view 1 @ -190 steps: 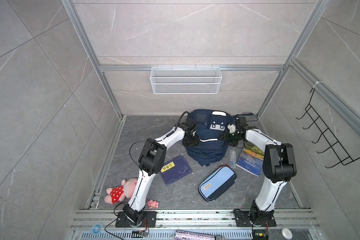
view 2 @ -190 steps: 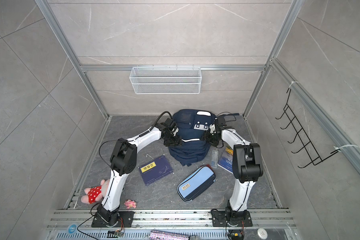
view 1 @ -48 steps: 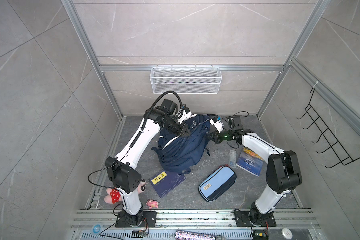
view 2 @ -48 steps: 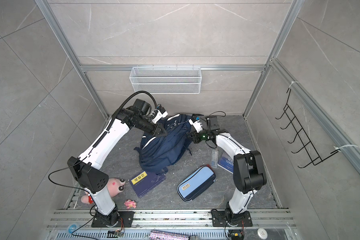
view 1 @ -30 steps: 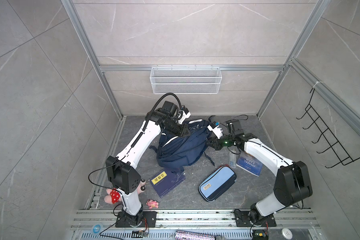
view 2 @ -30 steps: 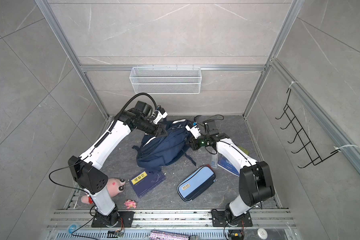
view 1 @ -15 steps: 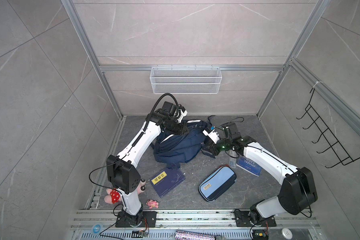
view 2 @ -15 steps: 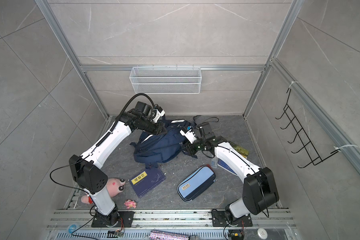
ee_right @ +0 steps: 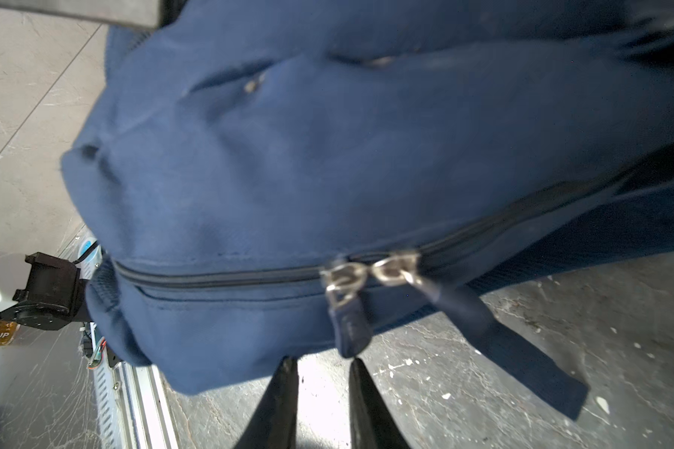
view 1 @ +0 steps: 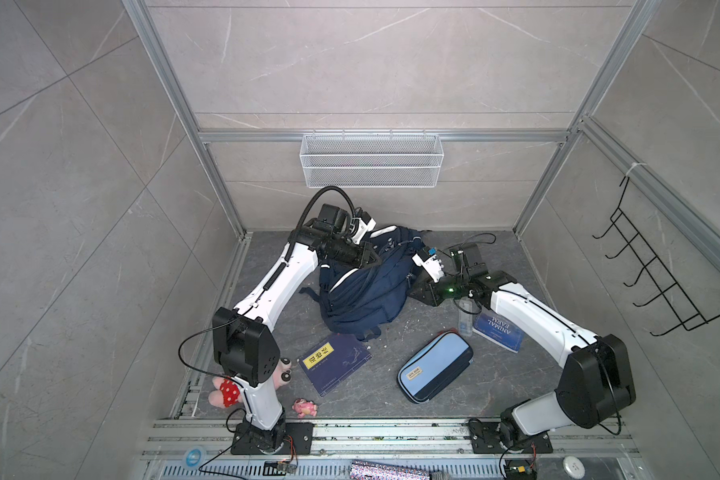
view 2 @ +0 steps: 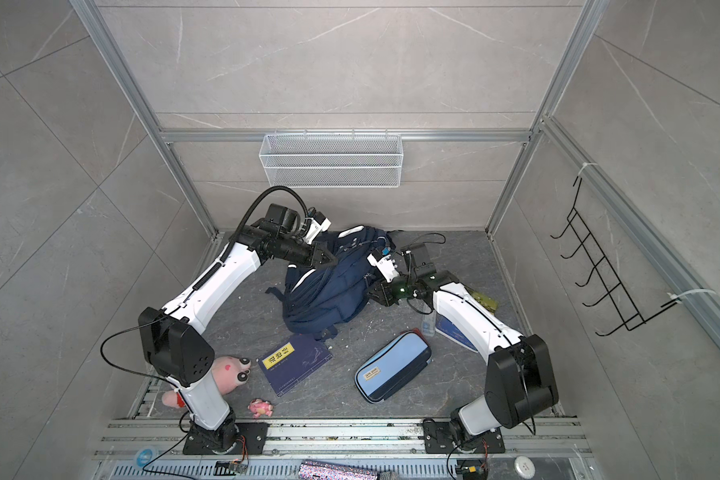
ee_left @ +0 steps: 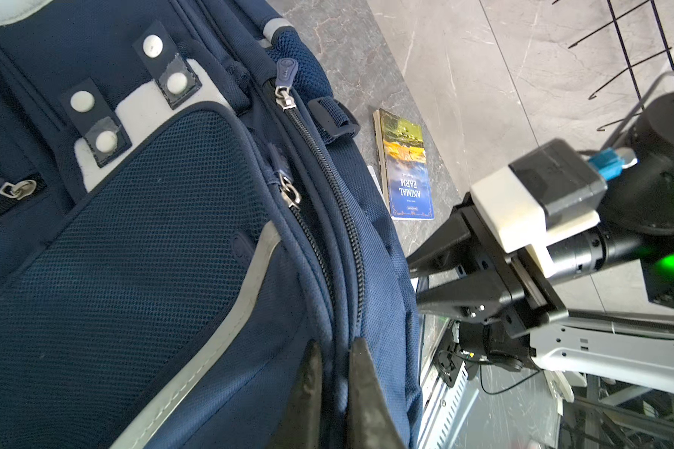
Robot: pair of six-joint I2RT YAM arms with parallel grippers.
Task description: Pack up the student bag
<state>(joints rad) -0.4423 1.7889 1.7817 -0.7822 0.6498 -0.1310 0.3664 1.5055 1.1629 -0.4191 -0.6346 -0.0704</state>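
In both top views the left arm arches high from its base, forearm slanting down, with the left pincer (view 1: 374, 261) at the upper edge of the student bag (view 1: 362, 291). The bag is slumped on the worktop (view 1: 385, 376) between both pincers. The right arm reaches low, elbow bent, with the right pincer (view 2: 373, 293) just beside the bag's flank.

In the left wrist view, the left pincer (ee_left: 333, 350) is clamped on a fold of the bag by its zip (tips nearly together).

In the right wrist view, the right pincer (ee_right: 322, 363) stands apart, gripping nothing, with a zip pull (ee_right: 349, 322) just ahead.
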